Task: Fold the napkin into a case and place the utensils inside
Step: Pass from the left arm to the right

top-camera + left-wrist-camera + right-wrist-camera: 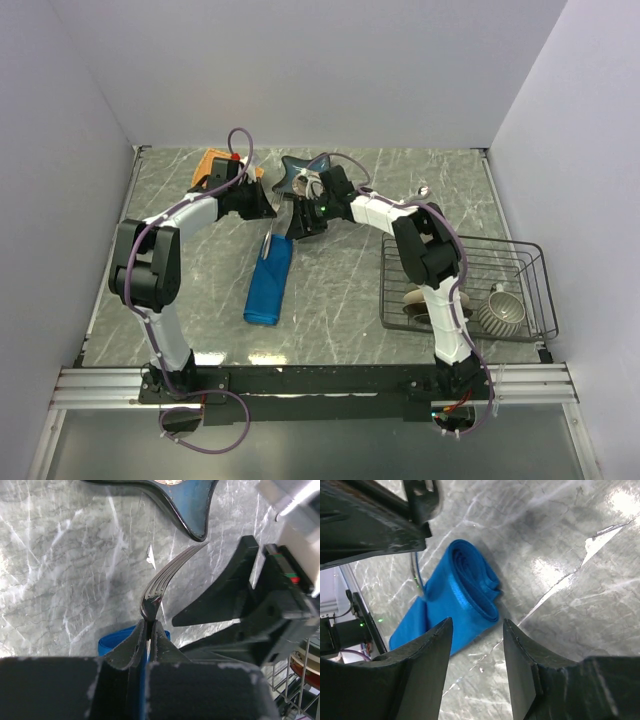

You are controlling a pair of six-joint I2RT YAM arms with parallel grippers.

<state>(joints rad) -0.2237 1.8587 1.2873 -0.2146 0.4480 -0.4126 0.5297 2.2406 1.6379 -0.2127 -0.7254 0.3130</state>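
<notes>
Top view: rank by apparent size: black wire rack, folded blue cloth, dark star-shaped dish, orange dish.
1. black wire rack
2. folded bright blue cloth
3. dark star-shaped dish and orange dish: both partly hidden by the arms, so unranked.

Right pincer (476, 630) near case (465, 585) mouth

One blue folded cloth case (270, 287) in the middle of the counter (350, 285), one silver fork (161, 585), one dark star-shaped dish (295, 169) and one orange dish (212, 161) near its far edge, one wire rack (500, 243) at the right edge, one ribbed metal cup (500, 312) inside it.
</notes>
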